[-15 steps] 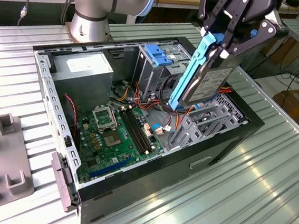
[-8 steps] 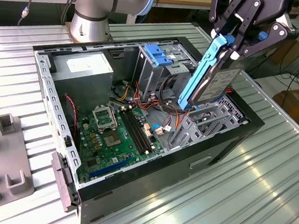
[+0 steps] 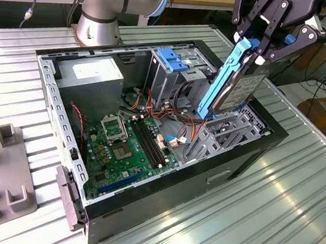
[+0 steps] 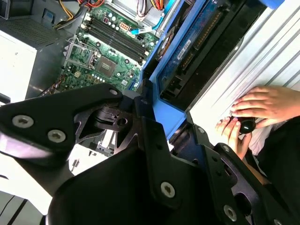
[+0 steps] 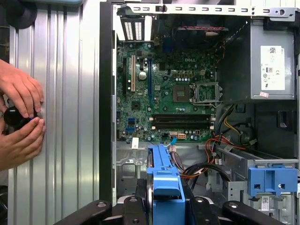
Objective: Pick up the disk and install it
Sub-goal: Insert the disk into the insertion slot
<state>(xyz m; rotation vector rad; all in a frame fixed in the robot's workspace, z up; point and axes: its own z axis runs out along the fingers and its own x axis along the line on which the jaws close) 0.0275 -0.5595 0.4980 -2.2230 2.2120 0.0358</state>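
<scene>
The robot arm's grey base (image 3: 101, 12) stands on the ribbed metal counter (image 3: 270, 213) behind an open computer case (image 3: 162, 194). Its black wrist reaches down from above over the end of the case at the exterior view's right. The claw (image 3: 254, 47) points almost straight down, its fingers drawn in tight on the upper end of the disk (image 3: 242, 86), one on each face. The disk hangs on edge and upright, with a blue rail (image 3: 224, 76) running down its near side. Its lower end is just above the grey metal bay (image 3: 219, 136) at that end of the case; whether the two touch cannot be told. Inside the case lie the green motherboard (image 3: 127, 144) and the grey power-supply box (image 3: 95, 75). The drive cage with its blue handle (image 3: 172, 59) stands just beside the hanging disk. In the first wrist view, a person's hand (image 5: 21, 91) and a second hand (image 5: 18, 143) close round a small black object (image 5: 13, 117) on the counter outside the case's wall.
</scene>
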